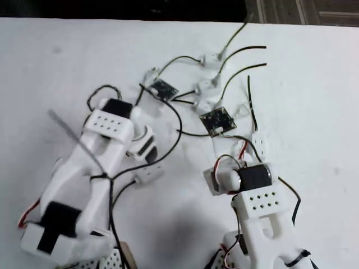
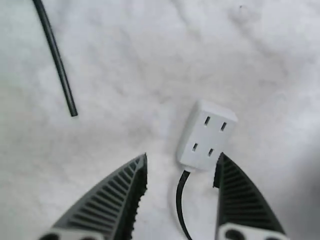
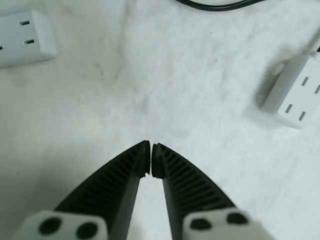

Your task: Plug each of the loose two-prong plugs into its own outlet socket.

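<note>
Because the left end effector [image 2: 182, 160] stands open with the socket [image 2: 205, 135] off-centre at the frame's lower right, closing could shove it aside, while the right end effector [image 3: 151, 160] sits closed, empty.

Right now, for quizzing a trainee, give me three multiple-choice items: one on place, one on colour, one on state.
1. Where is the left wrist view's socket block? A) on the table ahead of the left gripper B) on a circuit board C) atop an arm
2. Its cord is: A) red B) black C) yellow
3. The right gripper is: A) open B) shut on a plug C) shut, empty
1A, it lies by the open fingertips; 2B, black on white; 3C, its jaws meet on nothing.
</note>
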Controlling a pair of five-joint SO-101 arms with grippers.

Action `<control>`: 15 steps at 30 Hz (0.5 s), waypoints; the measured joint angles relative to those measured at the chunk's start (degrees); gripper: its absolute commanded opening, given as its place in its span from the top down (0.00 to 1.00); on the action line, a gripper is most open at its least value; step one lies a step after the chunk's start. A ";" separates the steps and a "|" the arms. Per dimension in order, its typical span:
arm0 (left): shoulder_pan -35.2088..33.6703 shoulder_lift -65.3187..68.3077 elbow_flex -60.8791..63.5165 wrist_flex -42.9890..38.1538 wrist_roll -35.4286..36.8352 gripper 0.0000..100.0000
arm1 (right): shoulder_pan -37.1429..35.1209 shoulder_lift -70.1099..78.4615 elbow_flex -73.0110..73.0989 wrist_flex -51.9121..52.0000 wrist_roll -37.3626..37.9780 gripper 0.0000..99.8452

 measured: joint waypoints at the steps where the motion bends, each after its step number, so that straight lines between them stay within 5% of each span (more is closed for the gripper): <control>1: -0.44 -1.85 -0.53 1.41 -0.44 0.77 | 0.00 0.00 0.00 0.00 0.00 0.98; 10: -15.65 -21.10 0.97 4.40 -4.13 0.78 | 0.00 0.00 0.00 0.00 0.00 0.98; 15: -26.37 -25.49 11.52 -0.88 -7.21 0.88 | 0.00 0.00 -0.35 0.53 0.00 0.98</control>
